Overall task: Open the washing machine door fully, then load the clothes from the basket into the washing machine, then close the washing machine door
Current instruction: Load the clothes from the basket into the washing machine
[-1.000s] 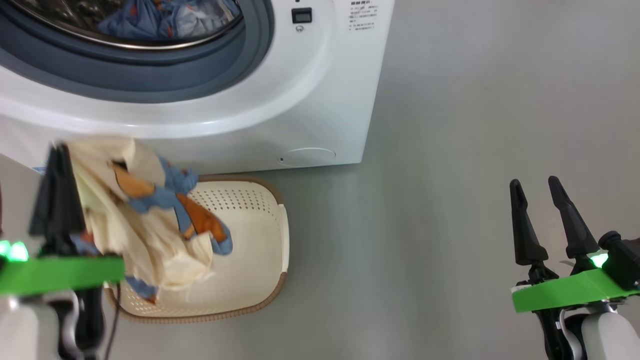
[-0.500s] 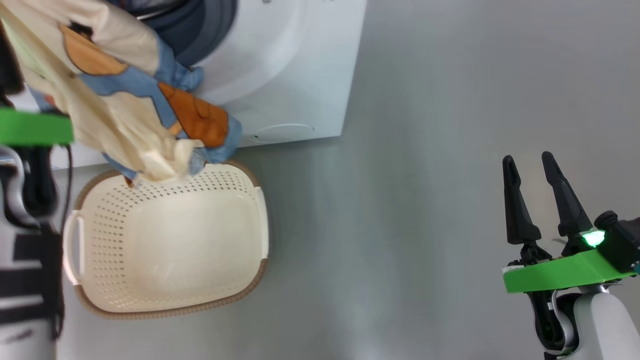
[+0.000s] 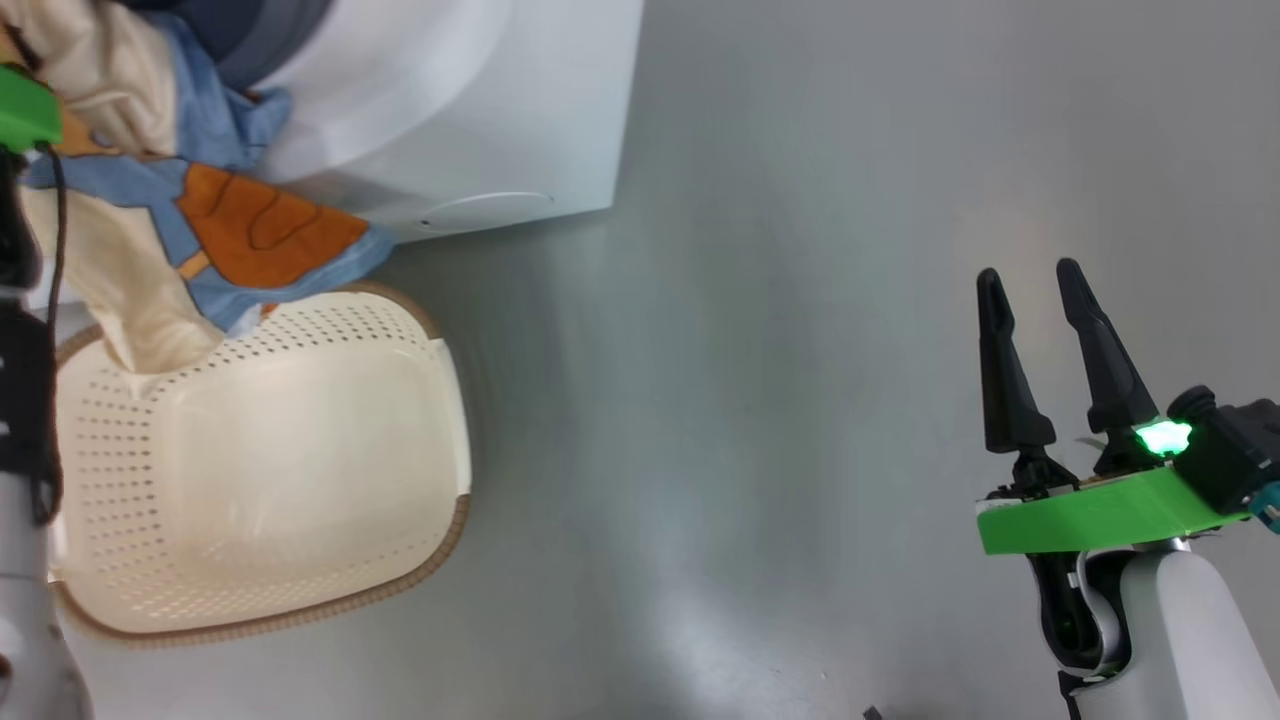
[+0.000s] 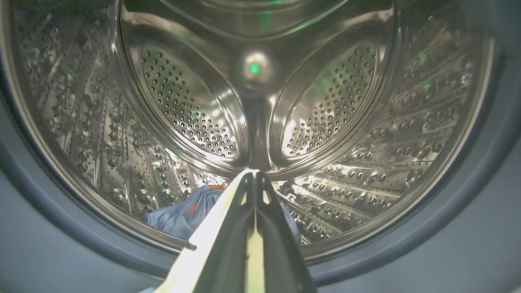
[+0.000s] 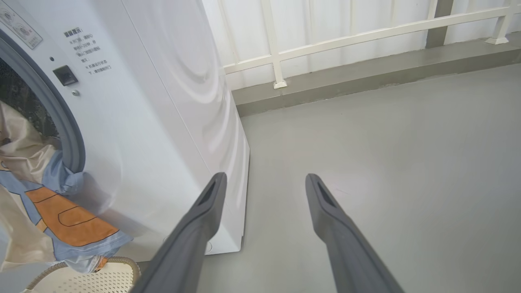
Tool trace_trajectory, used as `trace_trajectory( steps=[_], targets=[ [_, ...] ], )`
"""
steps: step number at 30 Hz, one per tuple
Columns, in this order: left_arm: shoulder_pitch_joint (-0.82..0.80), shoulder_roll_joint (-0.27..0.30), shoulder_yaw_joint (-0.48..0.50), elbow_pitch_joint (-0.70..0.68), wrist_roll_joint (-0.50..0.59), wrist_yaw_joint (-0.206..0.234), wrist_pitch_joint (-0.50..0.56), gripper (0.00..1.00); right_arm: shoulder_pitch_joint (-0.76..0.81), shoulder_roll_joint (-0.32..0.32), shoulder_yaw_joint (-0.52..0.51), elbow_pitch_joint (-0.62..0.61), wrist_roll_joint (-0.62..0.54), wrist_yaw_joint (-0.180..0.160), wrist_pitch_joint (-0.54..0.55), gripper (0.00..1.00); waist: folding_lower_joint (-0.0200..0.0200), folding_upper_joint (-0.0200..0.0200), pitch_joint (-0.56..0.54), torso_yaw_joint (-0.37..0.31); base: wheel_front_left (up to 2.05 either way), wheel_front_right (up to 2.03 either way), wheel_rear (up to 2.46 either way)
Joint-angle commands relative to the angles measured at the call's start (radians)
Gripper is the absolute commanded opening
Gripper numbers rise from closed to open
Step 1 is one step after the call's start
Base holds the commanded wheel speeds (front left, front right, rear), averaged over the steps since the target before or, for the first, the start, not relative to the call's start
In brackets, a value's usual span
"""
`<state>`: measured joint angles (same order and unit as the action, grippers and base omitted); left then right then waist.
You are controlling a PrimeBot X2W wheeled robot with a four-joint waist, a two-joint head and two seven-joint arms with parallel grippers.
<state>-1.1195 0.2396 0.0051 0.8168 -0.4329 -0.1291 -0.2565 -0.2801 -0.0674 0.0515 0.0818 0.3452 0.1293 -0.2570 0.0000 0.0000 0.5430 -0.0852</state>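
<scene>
We see the cream garment (image 3: 260, 225), trimmed in orange and blue, hanging from the washing machine (image 3: 480, 100) mouth down to the basket (image 3: 350, 320) on the floor (image 3: 750, 400). Our left gripper (image 4: 255, 175) is clamped on it at the steel drum (image 4: 366, 142), where a light blue garment (image 4: 179, 215) lies. Our right gripper (image 3: 1028, 270) hangs with its fingers spread, well apart.

Soft even daylight, pale glare on the floor (image 3: 700, 620), green glints in the dim drum (image 4: 366, 122), blurred frame edges.
</scene>
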Motion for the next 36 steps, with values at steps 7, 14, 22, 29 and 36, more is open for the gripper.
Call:
trace_trajectory(
  steps=[7, 14, 22, 29, 36],
  targets=[
    [-0.114, 0.071, 0.007, 0.169, 0.032, -0.002, -0.005, 0.0, -0.012, 0.009, 0.051, -0.026, 0.008, 0.001, -0.005, 1.0, 0.0, 0.0, 0.042, -0.057, 0.0, 0.0, 0.0],
    [-0.226, 0.118, -0.021, 0.316, 0.069, -0.002, -0.005, 0.0, -0.021, 0.014, 0.076, -0.027, 0.016, 0.001, -0.005, 1.0, 0.0, 0.0, 0.069, -0.102, 0.0, 0.0, 0.0],
    [-0.333, 0.15, -0.05, 0.366, 0.101, 0.008, -0.005, 0.0, -0.021, 0.017, 0.09, -0.031, 0.024, 0.001, -0.005, 1.0, 0.0, 0.0, 0.102, -0.133, 0.0, 0.0, 0.0],
    [-0.361, 0.182, 0.014, 0.055, 0.142, 0.008, -0.005, 0.0, -0.038, 0.017, 0.093, -0.045, 0.043, 0.001, -0.005, 1.0, 0.0, 0.0, 0.145, -0.144, 0.0, 0.0, 0.0],
    [-0.282, 0.159, 0.061, -0.004, 0.182, 0.004, -0.005, 0.0, -0.049, 0.017, 0.103, -0.045, 0.054, 0.001, -0.005, 1.0, 0.0, 0.0, 0.158, -0.137, 0.0, 0.0, 0.0]
  ],
)
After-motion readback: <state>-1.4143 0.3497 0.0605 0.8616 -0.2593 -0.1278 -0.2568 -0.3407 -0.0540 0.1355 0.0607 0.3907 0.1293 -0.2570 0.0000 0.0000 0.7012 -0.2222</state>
